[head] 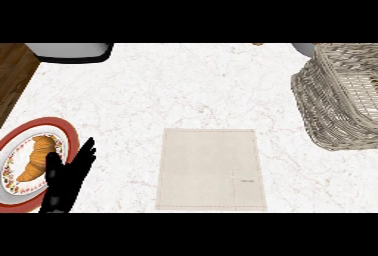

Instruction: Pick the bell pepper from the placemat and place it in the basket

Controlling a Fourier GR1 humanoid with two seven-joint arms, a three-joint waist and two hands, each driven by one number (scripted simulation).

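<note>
Bell pepper: it shows nowhere in the head view, so where it lies, which way it points and how its long axis runs cannot be told. The placemat [210,170] lies flat on the white marbled worktop [184,85], in the near middle. It is a pale cloth rectangle whose long side runs near to far, with a small stitched patch towards its near right corner. The woven basket [336,100] stands at the far right, apart from the placemat and cut off by the right edge; little of its inside can be seen. At the near left the left hand [66,177] rests with fingers straight and close together, pointing far and slightly right, holding nothing. It overlaps the right rim of a red-edged plate [15,145] that carries a croissant [37,159].
</note>
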